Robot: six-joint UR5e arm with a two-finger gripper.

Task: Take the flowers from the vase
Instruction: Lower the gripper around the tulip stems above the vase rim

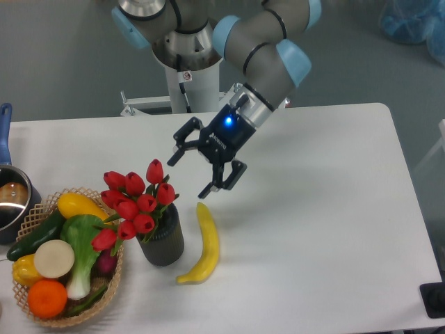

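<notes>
The flowers point(135, 202), a bunch of red tulip buds with green stems, stand in the vase point(163, 241), a short dark ribbed cup at the front left of the white table. My gripper point(189, 174) is open and empty. It hangs above the table just to the upper right of the buds, tilted down toward them, with one fingertip point(173, 157) near the tallest bud and the other fingertip point(206, 191) above the banana's tip. It touches nothing.
A yellow banana point(201, 245) lies just right of the vase. A wicker basket point(42, 209) with produce stands to the vase's left, touching the flowers. A metal pot with a blue handle point(8, 202) sits at the left edge.
</notes>
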